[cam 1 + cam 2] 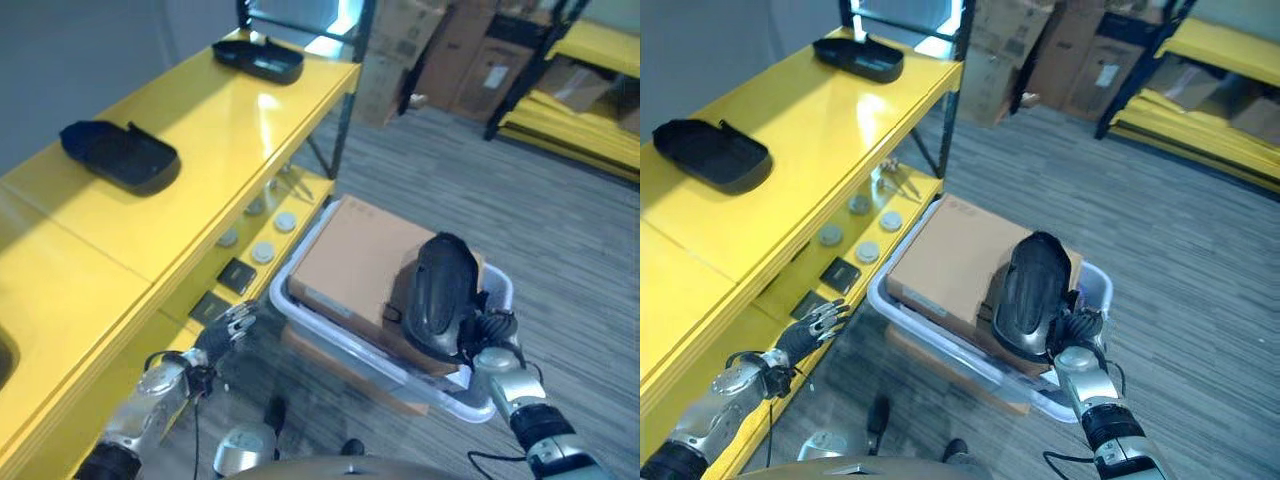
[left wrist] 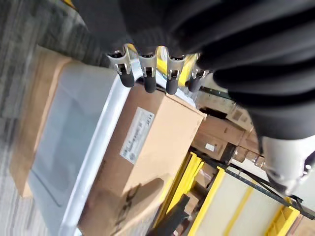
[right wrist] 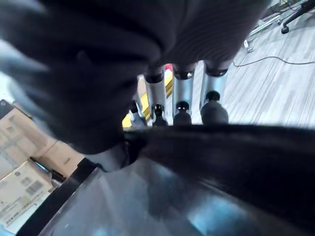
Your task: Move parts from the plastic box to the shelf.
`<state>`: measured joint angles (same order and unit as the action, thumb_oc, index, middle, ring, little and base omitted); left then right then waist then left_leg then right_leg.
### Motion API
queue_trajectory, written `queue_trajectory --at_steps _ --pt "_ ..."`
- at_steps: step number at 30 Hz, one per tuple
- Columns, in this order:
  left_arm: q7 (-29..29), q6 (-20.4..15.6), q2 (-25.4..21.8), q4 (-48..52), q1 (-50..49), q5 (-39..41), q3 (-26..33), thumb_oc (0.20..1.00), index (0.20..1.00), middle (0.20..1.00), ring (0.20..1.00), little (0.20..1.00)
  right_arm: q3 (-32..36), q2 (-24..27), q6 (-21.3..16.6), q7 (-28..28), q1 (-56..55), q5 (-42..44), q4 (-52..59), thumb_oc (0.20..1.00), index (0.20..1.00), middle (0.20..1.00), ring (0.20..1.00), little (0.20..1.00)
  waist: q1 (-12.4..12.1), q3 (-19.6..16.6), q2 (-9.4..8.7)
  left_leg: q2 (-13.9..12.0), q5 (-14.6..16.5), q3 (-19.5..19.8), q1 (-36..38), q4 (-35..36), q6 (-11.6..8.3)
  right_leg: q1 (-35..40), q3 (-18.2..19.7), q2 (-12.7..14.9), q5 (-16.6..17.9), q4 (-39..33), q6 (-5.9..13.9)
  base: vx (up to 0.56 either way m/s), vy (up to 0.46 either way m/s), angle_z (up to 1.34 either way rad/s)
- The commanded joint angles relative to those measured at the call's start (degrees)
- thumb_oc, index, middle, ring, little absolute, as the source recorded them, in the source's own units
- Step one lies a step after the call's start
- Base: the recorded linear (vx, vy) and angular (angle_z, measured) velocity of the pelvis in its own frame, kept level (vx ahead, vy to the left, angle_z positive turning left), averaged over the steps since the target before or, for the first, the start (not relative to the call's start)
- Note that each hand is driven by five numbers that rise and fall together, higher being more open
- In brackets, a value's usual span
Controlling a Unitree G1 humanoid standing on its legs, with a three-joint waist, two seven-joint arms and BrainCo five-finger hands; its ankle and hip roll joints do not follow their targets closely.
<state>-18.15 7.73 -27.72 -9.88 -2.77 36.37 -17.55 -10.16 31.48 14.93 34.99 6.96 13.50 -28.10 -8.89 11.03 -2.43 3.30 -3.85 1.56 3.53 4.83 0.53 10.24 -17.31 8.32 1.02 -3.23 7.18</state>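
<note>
A long black moulded part [image 1: 440, 295] is held tilted over the grey plastic box [image 1: 302, 312], above the cardboard box [image 1: 350, 260] that lies inside it. My right hand [image 1: 488, 334] is shut on the part's lower end. In the right wrist view its fingers [image 3: 183, 101] curl over the part's edge [image 3: 206, 187]. My left hand [image 1: 226, 330] hangs open with straight fingers by the lower level of the yellow shelf [image 1: 220, 150], left of the plastic box and apart from it. Two similar black parts [image 1: 120, 155] [image 1: 258, 58] lie on the shelf's top.
The lower shelf level holds pale round discs [image 1: 262, 252] and flat black squares [image 1: 237, 275]. A flat cardboard sheet [image 1: 345, 372] lies under the plastic box. Stacked cardboard boxes [image 1: 450, 50] and another yellow shelf [image 1: 590, 80] stand at the back right.
</note>
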Motion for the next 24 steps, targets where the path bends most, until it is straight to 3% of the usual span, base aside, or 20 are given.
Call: queue_trajectory --at_steps 1,5,10,13,19,24 --pt "-0.1 4.5 2.2 -0.4 3.2 6.6 -5.3 1.0 1.0 1.0 1.0 1.0 -1.0 2.7 -4.9 -0.2 5.2 -2.8 0.3 0.2 0.2 0.2 0.2 0.2 -1.9 -3.6 1.4 -4.8 5.3 -5.3 0.6 -4.1 -1.21 -4.4 2.3 3.5 4.7 -0.2 3.85 -0.01 -0.03 -0.1" --pt "2.5 7.8 4.6 -2.7 9.2 6.6 -9.4 1.0 1.0 1.0 1.0 1.0 -2.9 2.2 -4.9 -0.5 5.9 -3.4 1.7 0.2 0.2 0.2 0.2 0.2 0.5 -4.8 1.18 -5.1 5.4 -7.1 1.8 -3.8 -1.39 -4.3 3.9 3.0 4.9 -0.7 3.75 -0.01 -0.026 -0.11" --pt "7.0 15.9 9.5 -6.8 16.7 18.4 -13.3 1.0 1.0 1.0 1.0 1.0 -6.2 1.4 -2.9 -1.0 9.5 -5.0 3.2 0.2 0.2 0.2 0.2 0.2 3.3 -6.3 1.03 -5.4 5.7 -9.2 2.7 -3.8 -1.56 -4.5 6.0 2.6 5.1 -1.2 3.76 0.0 -0.008 -0.18" --pt "8.7 18.4 11.6 -8.3 19.4 22.3 -14.5 1.0 1.0 1.0 1.0 1.0 -8.4 0.6 -1.6 -1.3 12.1 -5.4 3.1 0.2 0.2 0.2 0.2 0.2 4.3 -7.0 0.97 -5.6 5.7 -10.1 3.0 -3.9 -1.69 -4.6 6.8 2.4 5.2 -1.4 3.72 0.02 -0.006 -0.23" --pt "13.9 24.4 13.9 -11.5 25.2 21.1 -16.5 1.0 1.0 1.0 1.0 1.0 -12.7 -0.8 0.3 -2.4 18.6 -4.9 2.0 0.2 0.2 0.2 0.2 0.2 5.2 -8.2 1.02 -5.9 5.9 -11.2 3.3 -4.2 -1.91 -4.8 7.3 2.2 5.0 -1.5 3.83 0.02 0.001 -0.18" --pt "14.0 25.1 14.7 -13.3 27.1 20.7 -17.1 1.0 1.0 1.0 1.0 1.0 -14.1 -1.5 1.4 -3.4 20.6 -4.9 1.8 0.2 0.2 0.2 0.2 0.2 5.5 -8.7 1.11 -5.8 5.8 -11.5 3.4 -4.0 -1.98 -4.8 7.4 2.2 5.0 -1.6 3.95 0.02 0.003 -0.01"
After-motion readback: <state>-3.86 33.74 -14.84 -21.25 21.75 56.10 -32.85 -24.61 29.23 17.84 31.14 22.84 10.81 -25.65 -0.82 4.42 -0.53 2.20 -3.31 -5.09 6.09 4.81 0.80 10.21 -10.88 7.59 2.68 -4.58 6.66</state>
